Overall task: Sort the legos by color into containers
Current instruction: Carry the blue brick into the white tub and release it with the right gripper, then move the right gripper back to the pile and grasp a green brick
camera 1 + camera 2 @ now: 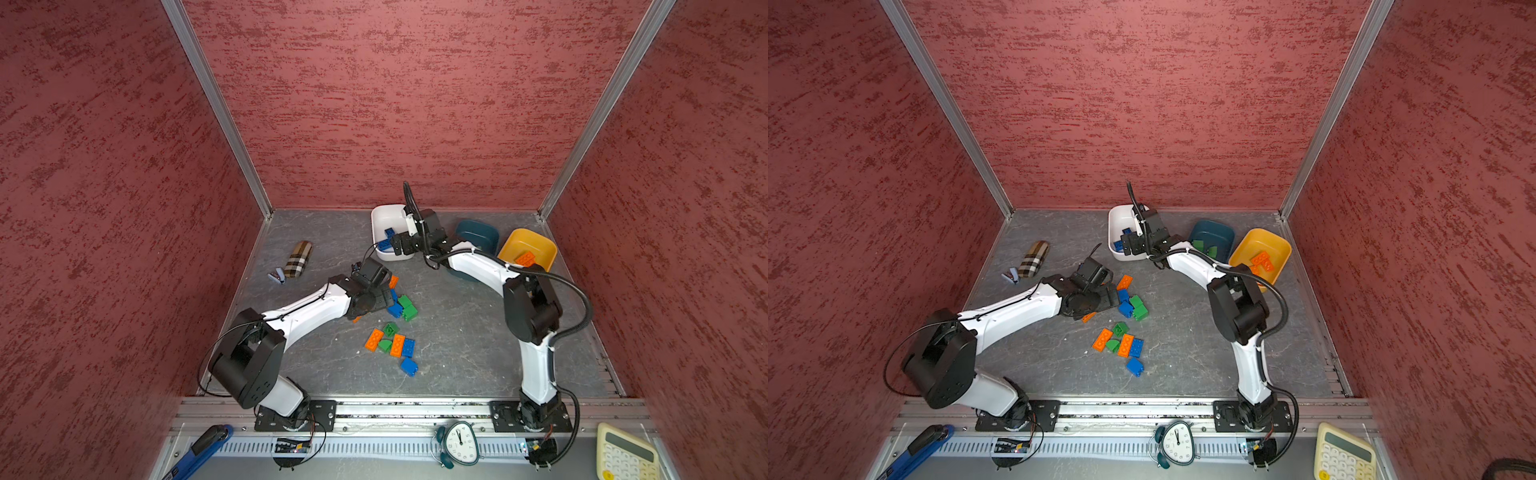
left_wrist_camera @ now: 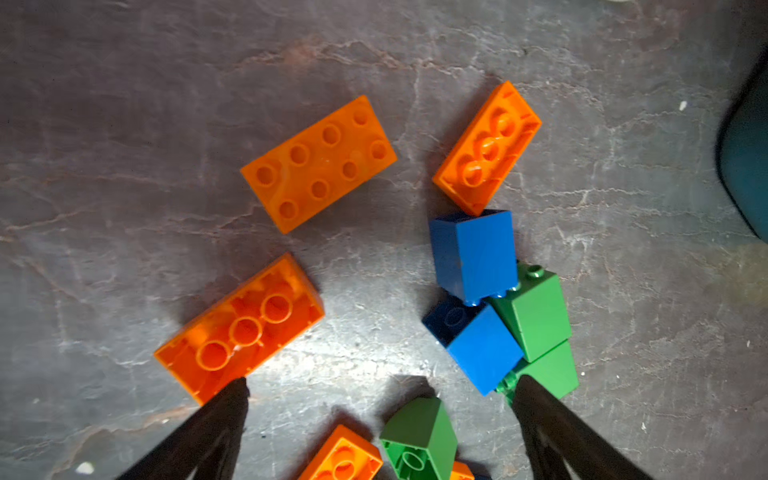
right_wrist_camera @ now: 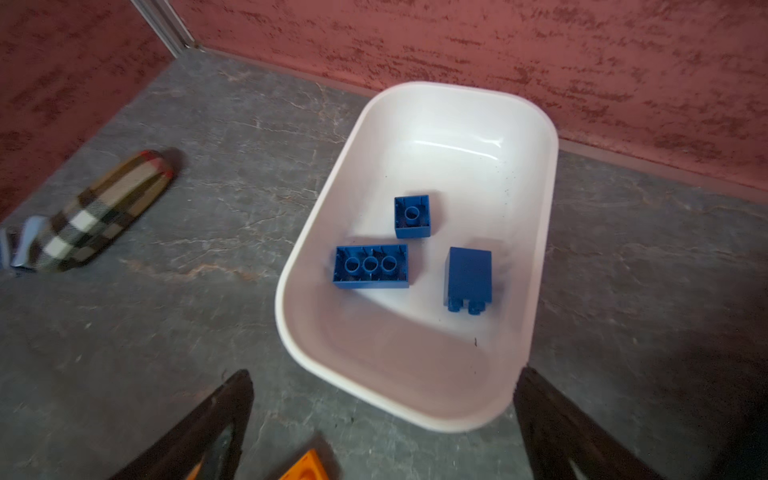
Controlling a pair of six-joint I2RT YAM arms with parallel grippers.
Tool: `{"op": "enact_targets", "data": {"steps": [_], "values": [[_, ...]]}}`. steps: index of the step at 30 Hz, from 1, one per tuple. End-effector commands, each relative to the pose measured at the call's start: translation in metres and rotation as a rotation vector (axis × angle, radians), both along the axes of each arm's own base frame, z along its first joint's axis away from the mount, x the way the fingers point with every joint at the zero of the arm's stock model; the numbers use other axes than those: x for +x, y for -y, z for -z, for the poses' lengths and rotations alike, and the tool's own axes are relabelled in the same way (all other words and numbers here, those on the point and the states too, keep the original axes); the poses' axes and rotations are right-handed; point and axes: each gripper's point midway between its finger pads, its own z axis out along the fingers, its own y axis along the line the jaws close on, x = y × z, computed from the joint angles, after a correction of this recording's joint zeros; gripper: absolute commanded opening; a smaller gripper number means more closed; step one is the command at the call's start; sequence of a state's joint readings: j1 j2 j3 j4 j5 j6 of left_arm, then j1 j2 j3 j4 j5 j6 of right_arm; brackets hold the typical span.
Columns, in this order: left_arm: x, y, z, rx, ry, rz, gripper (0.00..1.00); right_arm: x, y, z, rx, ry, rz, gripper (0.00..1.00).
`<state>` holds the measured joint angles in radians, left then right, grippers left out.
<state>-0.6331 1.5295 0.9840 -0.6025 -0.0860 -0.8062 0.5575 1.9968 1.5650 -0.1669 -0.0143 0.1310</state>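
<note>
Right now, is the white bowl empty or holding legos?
Not empty: the white bowl holds three blue legos, clear in the right wrist view.

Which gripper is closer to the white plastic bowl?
Right. The right gripper hovers open at the rim of the white plastic bowl; the left gripper is over the loose coloured plastic bricks, apart from it.

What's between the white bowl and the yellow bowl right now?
The dark teal bowl sits between them, green legos inside, partly hidden by the right arm; both top views show it.
</note>
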Motion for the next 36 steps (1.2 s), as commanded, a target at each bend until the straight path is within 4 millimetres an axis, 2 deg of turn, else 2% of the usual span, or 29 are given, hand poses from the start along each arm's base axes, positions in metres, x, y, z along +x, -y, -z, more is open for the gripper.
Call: {"op": "enact_targets", "data": {"steps": [1,3,8,11,13,14,15,17,19,30,36], "values": [[0.003,0.010,0.004,-0.005,-0.009,0.024,0.99,-0.018,0.013,-0.036,0.077,0.069,0.026,0.99],[0.005,0.012,0.005,-0.012,-0.009,0.011,1.00,-0.042,0.027,-0.014,0.055,0.001,0.022,0.99],[0.010,0.014,-0.003,-0.044,0.035,-0.004,0.99,-0.104,0.039,0.034,0.094,-0.157,-0.062,0.99],[0.011,0.009,-0.007,-0.048,0.049,-0.024,0.99,-0.135,0.043,0.050,0.129,-0.204,-0.095,0.98],[0.010,0.007,-0.006,-0.045,0.048,-0.032,0.99,-0.152,0.043,0.056,0.140,-0.215,-0.143,0.94],[0.010,0.006,-0.005,-0.045,0.047,-0.036,0.99,-0.162,0.041,0.059,0.131,-0.219,-0.188,0.94],[0.009,0.005,-0.004,-0.041,0.043,-0.038,0.99,-0.169,0.040,0.063,0.110,-0.227,-0.212,0.99],[0.009,0.004,-0.003,-0.041,0.043,-0.047,0.99,-0.182,0.038,0.073,0.070,-0.251,-0.263,0.98],[0.009,0.004,-0.003,-0.042,0.040,-0.054,0.99,-0.188,0.036,0.080,0.034,-0.257,-0.277,0.96],[0.007,0.002,0.002,-0.046,0.029,-0.088,0.99,-0.193,0.020,0.111,-0.061,-0.258,-0.273,0.96],[0.008,0.001,0.003,-0.043,0.025,-0.092,1.00,-0.192,0.008,0.117,-0.070,-0.235,-0.312,0.91]]}}
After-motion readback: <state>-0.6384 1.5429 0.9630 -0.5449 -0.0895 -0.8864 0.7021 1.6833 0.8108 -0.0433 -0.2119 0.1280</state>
